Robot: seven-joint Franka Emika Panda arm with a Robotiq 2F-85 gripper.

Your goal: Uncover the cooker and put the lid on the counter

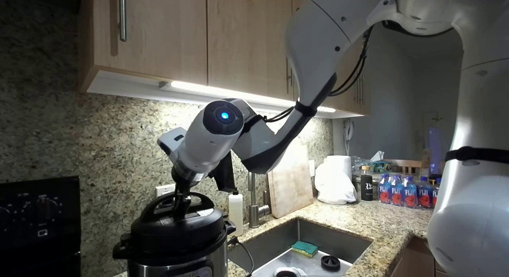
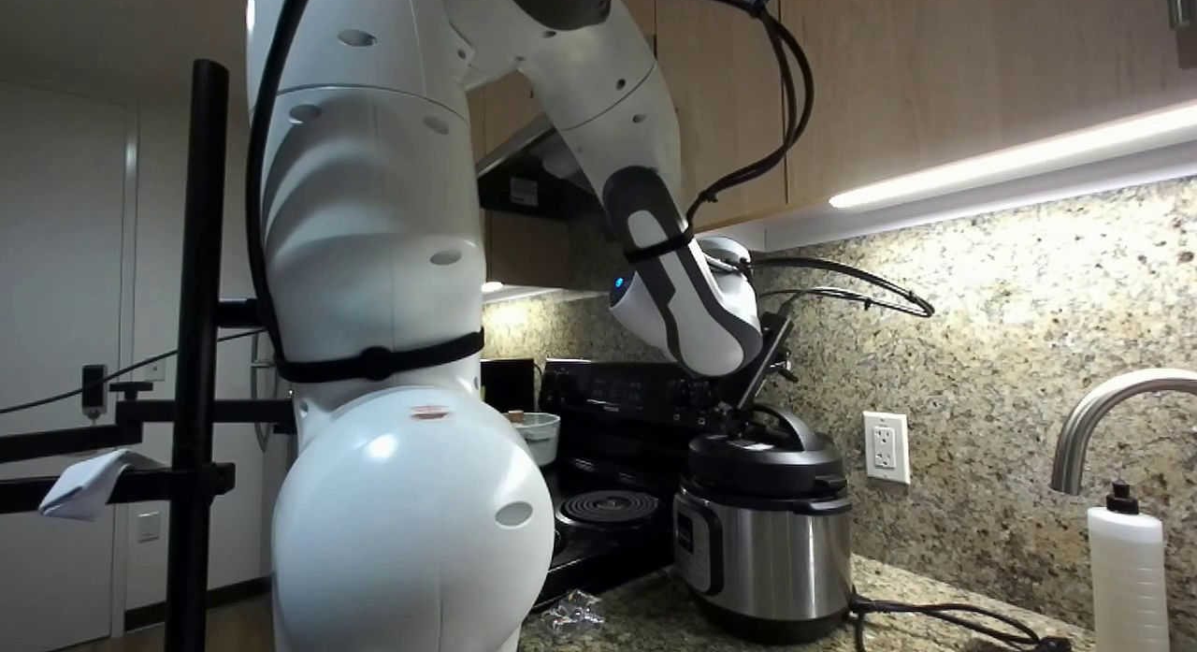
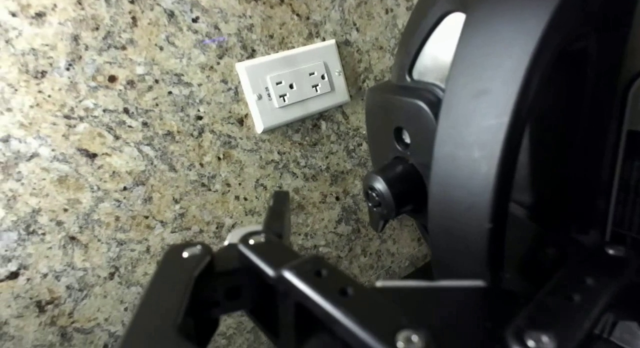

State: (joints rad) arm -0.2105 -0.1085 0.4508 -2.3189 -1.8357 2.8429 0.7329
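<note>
Along the stove-side edge of the worktop (image 1: 387,221), the cooker (image 2: 785,558) stands upright beside the black stove (image 2: 608,390), its steel body on the speckled granite. Its lid (image 2: 762,471) sits in place on top in both exterior views. Above it the arm (image 1: 322,50) bends downward, with the tool (image 1: 181,205) at the lid's raised handle (image 3: 475,138). As the wrist view shows, the tool is released: its jaws are spread wide, and one finger (image 3: 279,213) stands apart from the handle, while the opposite finger merges with the dark parts at the right. In that view the handle lies between the tool's two sides; whether either touches it cannot be told. On the granite backsplash (image 3: 125,163) behind is a white outlet (image 3: 300,86).

Following the wall edge away from the cooker, an exterior view shows a white bottle (image 1: 236,215) with a black cap, a metal faucet (image 1: 253,213) and a wooden cutting board (image 1: 292,185) tilted against the backsplash. Toward the far corner come a white bag (image 1: 334,185), a dark bottle (image 1: 366,187) and a row of blue-capped water bottles (image 1: 409,191). The sink (image 1: 328,238), inset between the wall edge and the front edge, contains a green-and-yellow sponge (image 1: 305,248) near a ridged black disc (image 1: 330,263). At the stove-side edge, beside the cooker, lies crumpled clear plastic (image 2: 575,613); a black cord (image 2: 870,605) lies by the cooker's base, near the wall edge.
</note>
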